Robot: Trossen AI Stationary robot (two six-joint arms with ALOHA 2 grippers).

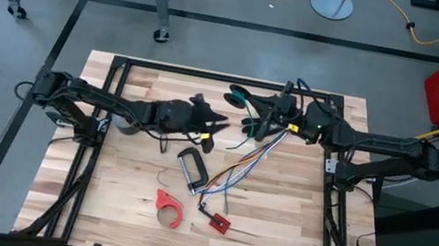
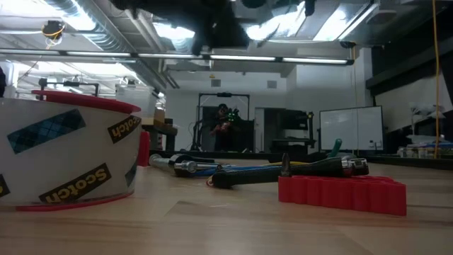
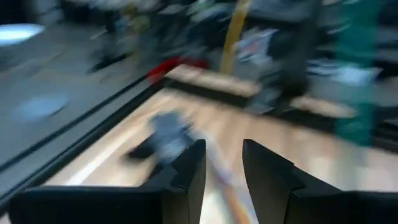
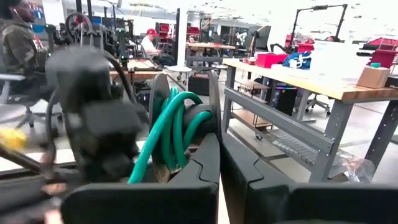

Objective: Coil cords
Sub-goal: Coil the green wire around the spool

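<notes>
Cord point(image 4: 177, 134) | pinched in right gripper point(image 4: 219, 163) | raised above table point(image 1: 128, 188)

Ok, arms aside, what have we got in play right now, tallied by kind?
green cord coil: 1
multicoloured wire bundle: 1
red board: 1
red tape holder: 1
grey roll: 1
black C-clamp: 1
Total: 6

Pale wooden table point(image 1: 128, 188), smooth; glossy plastic tape roll point(image 2: 64, 152).
</notes>
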